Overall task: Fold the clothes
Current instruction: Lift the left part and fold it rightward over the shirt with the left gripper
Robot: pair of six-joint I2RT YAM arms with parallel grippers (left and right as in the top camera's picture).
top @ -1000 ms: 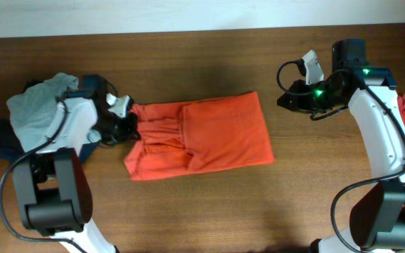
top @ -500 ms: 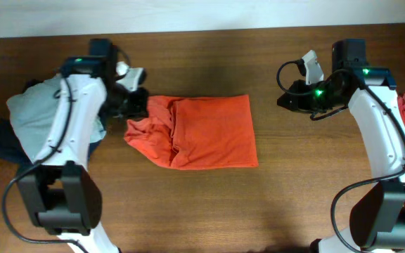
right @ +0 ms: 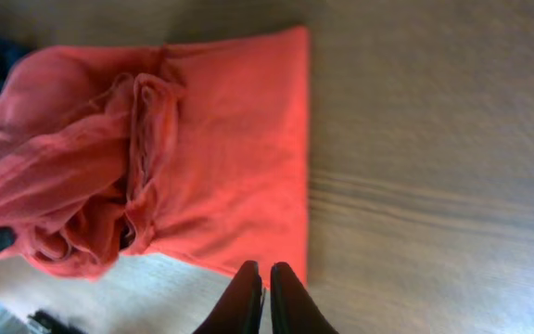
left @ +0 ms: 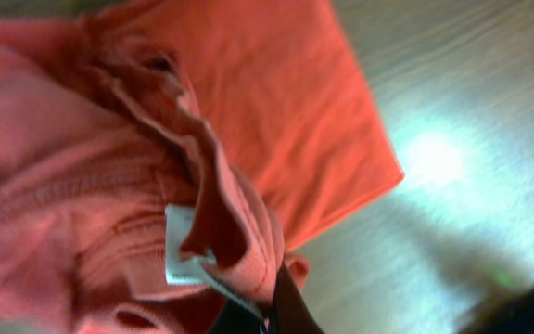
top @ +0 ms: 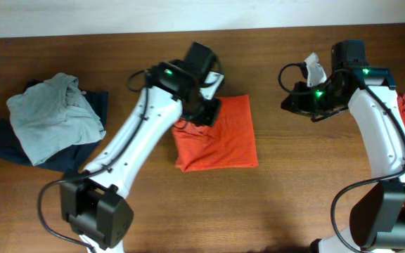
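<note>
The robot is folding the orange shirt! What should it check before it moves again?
1. Left pincer holds the orange shirt: ok, shut on its bunched edge.
2. Right pincer out of the way: ok, shut, empty, off to the shirt's right.
3. Lifted part smooth: not ok, it is crumpled.
4. Bottom layer flat on the table: ok on its right half.
5. Edges lined up: cannot tell, the arm hides them.
6. Grey garment clear of the shirt: ok, apart at the left.
</note>
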